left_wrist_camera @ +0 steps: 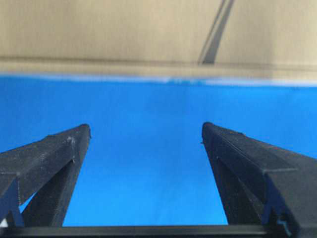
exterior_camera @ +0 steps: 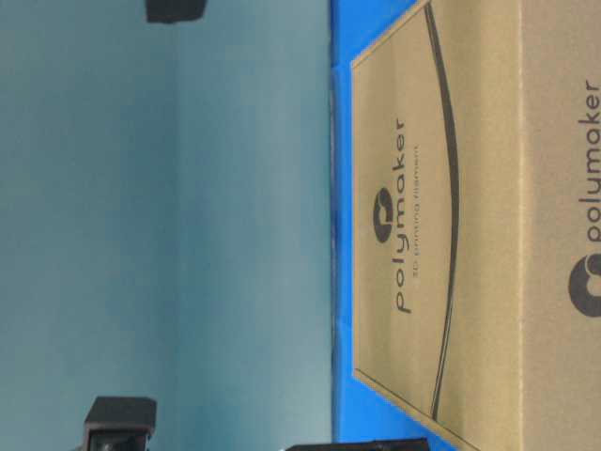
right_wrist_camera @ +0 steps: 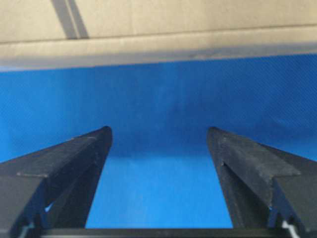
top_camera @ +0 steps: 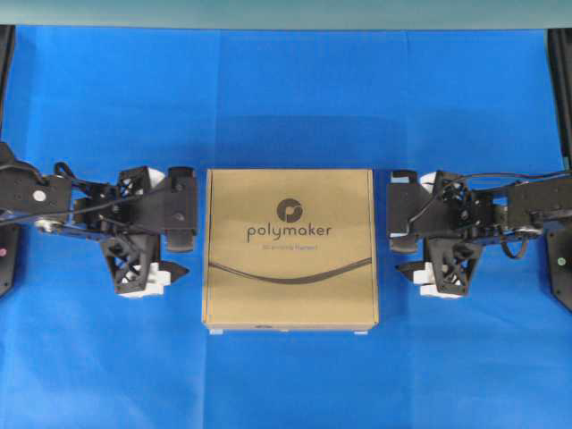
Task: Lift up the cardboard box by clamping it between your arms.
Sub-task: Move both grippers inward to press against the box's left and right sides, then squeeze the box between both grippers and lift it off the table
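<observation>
The brown cardboard box (top_camera: 290, 246) lies flat in the middle of the blue cloth, with its "polymaker" logo facing up. The table-level view shows its printed top (exterior_camera: 441, 235) close up. My left gripper (top_camera: 186, 221) stands open just off the box's left side. My right gripper (top_camera: 395, 222) stands open just off the right side. In the left wrist view the fingers of the left gripper (left_wrist_camera: 146, 126) are wide apart, and a strip of blue cloth separates them from the box wall (left_wrist_camera: 124, 34). The right gripper (right_wrist_camera: 159, 130) faces its box wall (right_wrist_camera: 173, 25) the same way, and neither touches the box.
Blue cloth (top_camera: 286, 98) covers the table around the box. Black frame posts stand at the back left (top_camera: 7, 54) and back right (top_camera: 561, 71). The arm bases sit at the left edge (top_camera: 18, 192) and right edge (top_camera: 550, 201) of the table.
</observation>
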{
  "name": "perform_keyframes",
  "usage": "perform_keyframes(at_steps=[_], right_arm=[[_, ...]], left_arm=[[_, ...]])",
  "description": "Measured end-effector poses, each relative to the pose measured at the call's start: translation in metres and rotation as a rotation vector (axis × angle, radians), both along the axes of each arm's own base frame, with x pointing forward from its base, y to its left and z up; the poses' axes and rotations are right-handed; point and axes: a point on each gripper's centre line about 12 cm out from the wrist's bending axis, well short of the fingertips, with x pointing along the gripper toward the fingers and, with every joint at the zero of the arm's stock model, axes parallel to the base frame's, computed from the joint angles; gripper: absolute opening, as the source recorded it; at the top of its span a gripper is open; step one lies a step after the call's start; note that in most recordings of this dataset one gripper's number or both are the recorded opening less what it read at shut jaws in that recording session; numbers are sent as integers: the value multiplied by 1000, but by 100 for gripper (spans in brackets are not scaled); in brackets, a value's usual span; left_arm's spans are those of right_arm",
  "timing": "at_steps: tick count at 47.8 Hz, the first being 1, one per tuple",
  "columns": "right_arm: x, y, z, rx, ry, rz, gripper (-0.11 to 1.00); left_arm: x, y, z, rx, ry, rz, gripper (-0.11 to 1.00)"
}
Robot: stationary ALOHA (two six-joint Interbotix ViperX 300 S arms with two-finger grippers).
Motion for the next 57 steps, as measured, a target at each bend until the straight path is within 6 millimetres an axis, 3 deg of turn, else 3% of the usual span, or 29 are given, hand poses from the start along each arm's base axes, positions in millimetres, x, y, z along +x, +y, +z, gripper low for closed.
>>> perform_keyframes(at_steps=[20,57], right_arm=[[32,-2,-6,-6,-95,-1,99],[37,-2,-8,-7,-40,7,99]], left_arm=[[19,0,-15,-1,14,-2,89],[30,1,-11,10,2,-15,89]])
